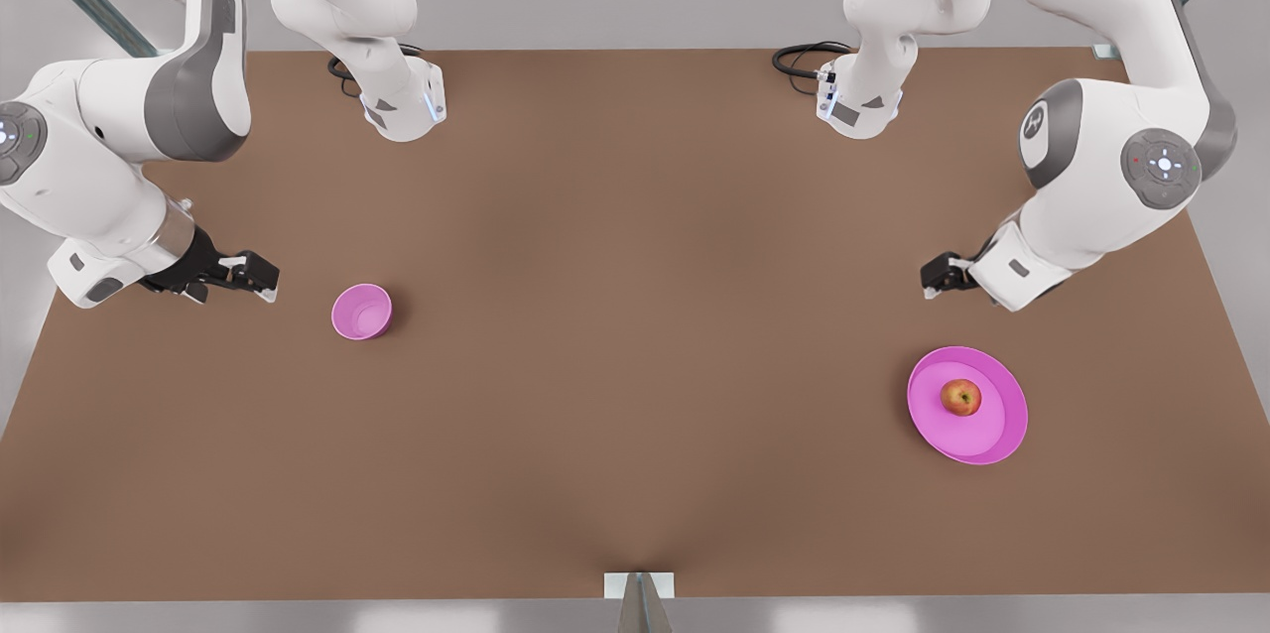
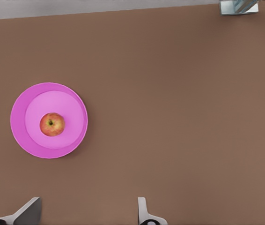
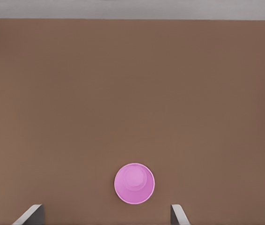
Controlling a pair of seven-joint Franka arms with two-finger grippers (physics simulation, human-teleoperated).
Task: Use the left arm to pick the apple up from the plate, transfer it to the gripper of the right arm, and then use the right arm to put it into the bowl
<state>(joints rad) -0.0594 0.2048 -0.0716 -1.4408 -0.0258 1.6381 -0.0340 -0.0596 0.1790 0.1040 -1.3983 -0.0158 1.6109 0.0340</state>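
Apple [image 1: 959, 398] sits in the middle of the plate [image 1: 997, 435] on the brown table [image 1: 635, 316], toward the front view's right. Left gripper [image 1: 933, 278] hovers above the table near the plate, fingers [image 2: 143, 211] spread apart, empty. Bowl [image 1: 361, 312] stands well apart on the front view's left, empty. Right gripper [image 1: 260, 278] hangs beside the bowl, fingers [image 3: 177, 214] apart, holding nothing.

Front view high overhead; both wrist views downward onto table [image 1: 635, 415] (brown).
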